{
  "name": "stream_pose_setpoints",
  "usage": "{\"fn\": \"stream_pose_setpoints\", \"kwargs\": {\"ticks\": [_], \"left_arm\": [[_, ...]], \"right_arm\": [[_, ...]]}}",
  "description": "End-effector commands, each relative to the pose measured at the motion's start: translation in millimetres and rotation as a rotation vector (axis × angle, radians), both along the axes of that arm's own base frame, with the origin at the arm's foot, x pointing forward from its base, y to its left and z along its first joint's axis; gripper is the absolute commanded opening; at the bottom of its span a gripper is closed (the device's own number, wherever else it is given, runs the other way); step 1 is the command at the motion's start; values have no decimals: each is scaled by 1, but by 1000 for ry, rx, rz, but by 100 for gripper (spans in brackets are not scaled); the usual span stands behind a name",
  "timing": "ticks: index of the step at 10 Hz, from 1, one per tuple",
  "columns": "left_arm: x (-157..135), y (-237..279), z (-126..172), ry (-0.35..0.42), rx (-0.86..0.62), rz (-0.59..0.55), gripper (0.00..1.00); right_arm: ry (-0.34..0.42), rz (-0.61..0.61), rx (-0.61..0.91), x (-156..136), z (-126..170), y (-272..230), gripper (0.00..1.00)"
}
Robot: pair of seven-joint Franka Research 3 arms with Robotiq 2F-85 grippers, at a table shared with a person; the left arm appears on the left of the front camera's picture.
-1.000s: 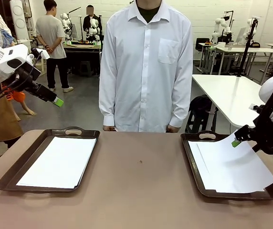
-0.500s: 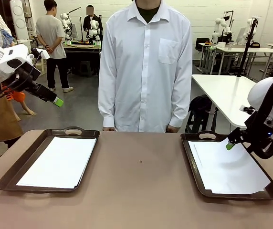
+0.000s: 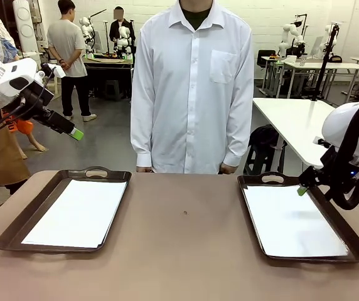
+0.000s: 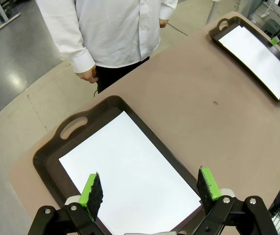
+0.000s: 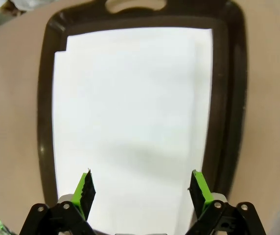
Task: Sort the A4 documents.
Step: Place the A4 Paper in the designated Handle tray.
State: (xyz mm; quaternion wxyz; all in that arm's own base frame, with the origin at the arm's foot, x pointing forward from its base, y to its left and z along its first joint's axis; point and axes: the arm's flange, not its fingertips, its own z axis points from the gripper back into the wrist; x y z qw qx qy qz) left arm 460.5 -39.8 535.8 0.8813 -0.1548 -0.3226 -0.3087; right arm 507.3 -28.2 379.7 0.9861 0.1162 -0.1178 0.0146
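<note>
Two dark trays of white A4 documents sit on a brown table, a person standing at its far edge.

One sheet (image 3: pixel 79 212) fills the tray (image 3: pixel 16 229) near the table's left edge, another (image 3: pixel 291 221) the right-edge tray (image 3: pixel 253 216). The left gripper (image 4: pixel 150 190) and the right gripper (image 5: pixel 142 188) hover with jaws wide, empty.

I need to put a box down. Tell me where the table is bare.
The brown table is bare between the left tray and the right tray, from the near edge to the person's side. Both trays are covered by A4 documents; the right gripper hovers over the right one.
</note>
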Motion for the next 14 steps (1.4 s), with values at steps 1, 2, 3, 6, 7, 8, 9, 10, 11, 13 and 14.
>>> {"fn": "stream_pose_setpoints", "kwargs": {"ticks": [1, 2, 3, 6, 7, 8, 9, 10, 11, 13, 14], "left_arm": [[-1, 2, 0, 0, -10, -9, 100], [-1, 2, 0, 0, -10, -9, 100], [-1, 2, 0, 0, -10, -9, 100], [-1, 2, 0, 0, -10, -9, 100], [-1, 2, 0, 0, -10, -9, 100], [-1, 2, 0, 0, -10, -9, 100], [-1, 2, 0, 0, -10, -9, 100], [-1, 2, 0, 0, -10, -9, 100], [-1, 2, 0, 0, -10, -9, 100], [-1, 2, 0, 0, -10, -9, 100], [-1, 2, 0, 0, -10, -9, 100]], "right_arm": [[-23, -59, -45, -9, 5, -1, 100], [-30, -70, -57, -10, 7, -2, 100], [-36, -69, -56, -11, 8, -2, 100], [-33, -42, -26, -4, 10, -7, 100], [-33, -42, -26, -4, 10, -7, 100], [-33, -42, -26, -4, 10, -7, 100], [-33, -42, -26, -4, 10, -7, 100], [-33, -42, -26, -4, 10, -7, 100], [-33, -42, -26, -4, 10, -7, 100], [-33, -42, -26, -4, 10, -7, 100], [-33, -42, -26, -4, 10, -7, 100]]}}
